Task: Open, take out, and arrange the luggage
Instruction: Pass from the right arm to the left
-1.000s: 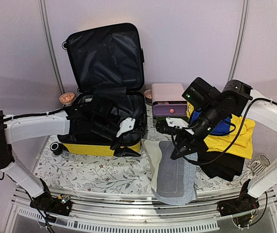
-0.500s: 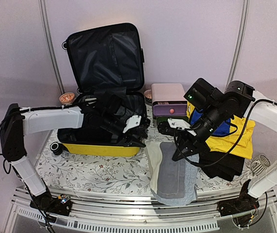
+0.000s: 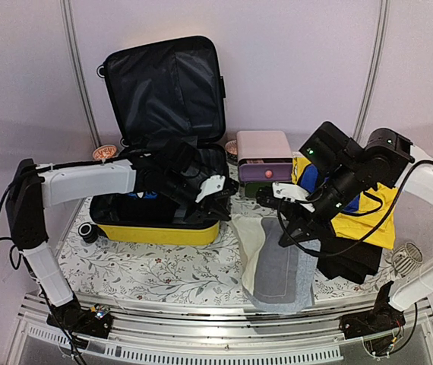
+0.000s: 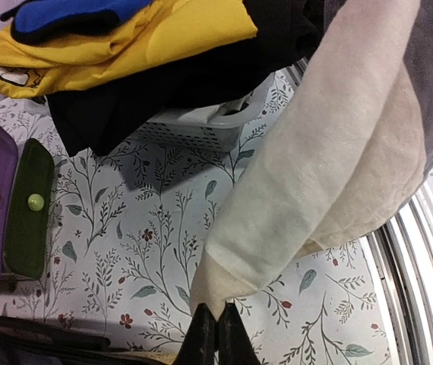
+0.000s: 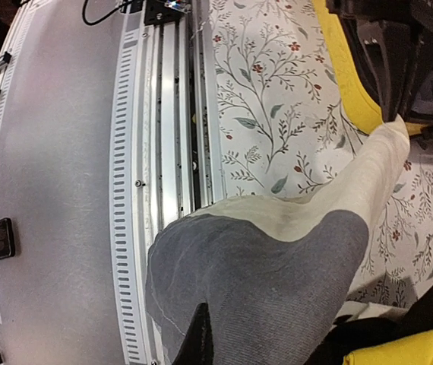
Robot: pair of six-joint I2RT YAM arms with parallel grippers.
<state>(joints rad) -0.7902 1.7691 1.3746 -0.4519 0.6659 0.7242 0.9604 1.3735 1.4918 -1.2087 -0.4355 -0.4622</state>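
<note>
Yellow luggage lying open, black-lined lid upright.
Left gripper and right gripper both clamped onto grey-and-cream cloth.

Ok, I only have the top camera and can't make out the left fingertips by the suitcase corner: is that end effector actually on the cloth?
Observer: Yes. In the left wrist view the left end effector is shut, with the cream corner of the cloth pinched in its jaws.
Operator: And the right one, which part does it have?
Observer: The right wrist view shows the right end effector shut at the edge of the grey panel of that same cloth, the cream part running away from it toward the yellow luggage.
</note>
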